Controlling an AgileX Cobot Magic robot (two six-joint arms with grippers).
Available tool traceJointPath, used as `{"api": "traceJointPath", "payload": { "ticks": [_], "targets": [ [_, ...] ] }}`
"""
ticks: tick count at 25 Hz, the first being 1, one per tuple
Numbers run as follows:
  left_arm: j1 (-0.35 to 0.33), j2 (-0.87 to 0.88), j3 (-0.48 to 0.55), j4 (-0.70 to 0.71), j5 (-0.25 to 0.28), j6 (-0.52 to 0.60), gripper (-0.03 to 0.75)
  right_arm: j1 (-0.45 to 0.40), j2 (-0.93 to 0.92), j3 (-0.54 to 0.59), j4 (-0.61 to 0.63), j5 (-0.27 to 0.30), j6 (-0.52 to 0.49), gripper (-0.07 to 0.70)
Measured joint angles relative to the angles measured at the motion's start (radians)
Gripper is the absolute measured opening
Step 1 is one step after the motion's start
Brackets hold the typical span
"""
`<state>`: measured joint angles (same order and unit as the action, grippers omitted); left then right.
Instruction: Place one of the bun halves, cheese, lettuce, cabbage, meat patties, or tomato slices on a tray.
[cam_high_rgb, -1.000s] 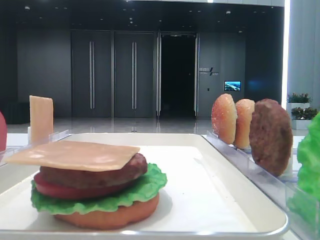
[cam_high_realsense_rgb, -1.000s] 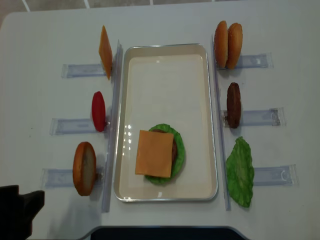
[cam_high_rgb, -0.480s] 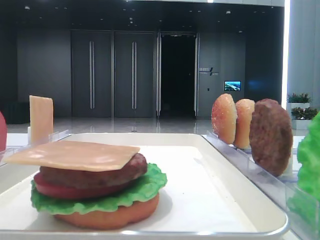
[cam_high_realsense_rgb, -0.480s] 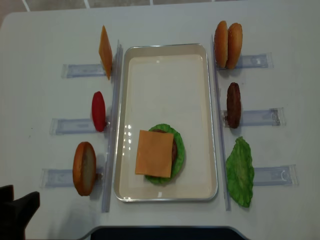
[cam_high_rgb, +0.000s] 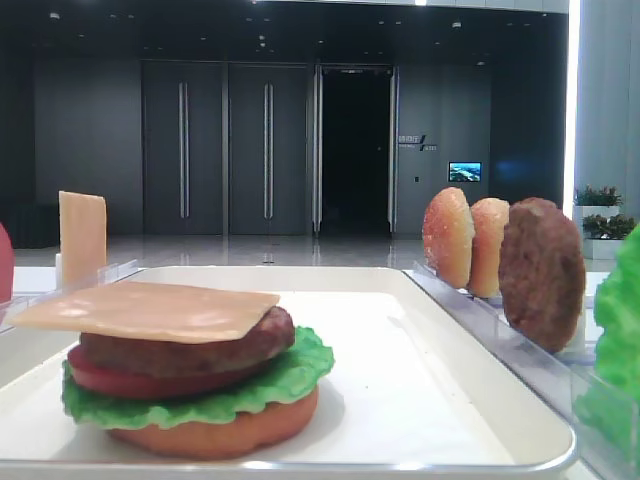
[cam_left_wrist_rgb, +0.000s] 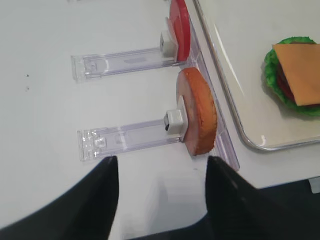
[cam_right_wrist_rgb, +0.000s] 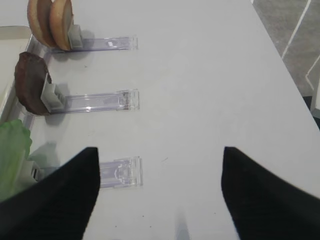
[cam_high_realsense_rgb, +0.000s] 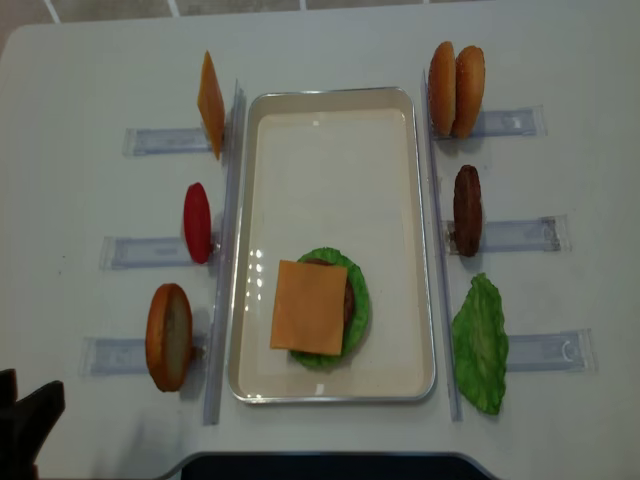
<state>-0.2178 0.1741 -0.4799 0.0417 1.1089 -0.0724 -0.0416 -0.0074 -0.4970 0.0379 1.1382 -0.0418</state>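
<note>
The white tray (cam_high_realsense_rgb: 335, 100) holds a stack with a cheese slice (cam_high_realsense_rgb: 310, 307) on top of a patty, tomato, lettuce and a bun half. Left of the tray, another cheese slice (cam_high_realsense_rgb: 211, 103), a tomato slice (cam_high_realsense_rgb: 197, 222) and a bun half (cam_high_realsense_rgb: 169, 336) stand in racks. On the right stand two bun halves (cam_high_realsense_rgb: 456, 89), a meat patty (cam_high_realsense_rgb: 467, 210) and a lettuce leaf (cam_high_realsense_rgb: 481, 343). My left gripper (cam_left_wrist_rgb: 161, 165) is open and empty, near the table's front-left corner, short of the bun half (cam_left_wrist_rgb: 200, 112). My right gripper (cam_right_wrist_rgb: 160, 155) is open over bare table, right of the lettuce (cam_right_wrist_rgb: 12, 155).
Clear plastic racks (cam_high_realsense_rgb: 160, 140) lie on both sides of the tray, with long clear rails (cam_high_realsense_rgb: 225, 250) along its edges. The table's near edge (cam_high_realsense_rgb: 320, 462) runs just below the tray. No cabbage shows apart from the green leaf.
My left gripper has drawn back toward the near-left corner of the table, showing less in the overhead view. Nothing else has moved.
</note>
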Motion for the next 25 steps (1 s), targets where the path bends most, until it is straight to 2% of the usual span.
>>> {"api": "traceJointPath", "payload": {
  "ticks": [8, 15, 25],
  "targets": [
    [0.1, -0.08, 0.003, 0.008, 0.0, 0.001, 0.339, 0.0, 0.0, 0.0, 0.0, 0.0, 0.0, 0.515],
    [0.205, -0.111, 0.003, 0.008, 0.0, 0.001, 0.305, 0.0, 0.0, 0.0, 0.0, 0.0, 0.0, 0.515],
    [0.218, -0.189, 0.003, 0.008, 0.001, 0.001, 0.303, 0.0, 0.0, 0.0, 0.0, 0.0, 0.0, 0.515]
  ]
}}
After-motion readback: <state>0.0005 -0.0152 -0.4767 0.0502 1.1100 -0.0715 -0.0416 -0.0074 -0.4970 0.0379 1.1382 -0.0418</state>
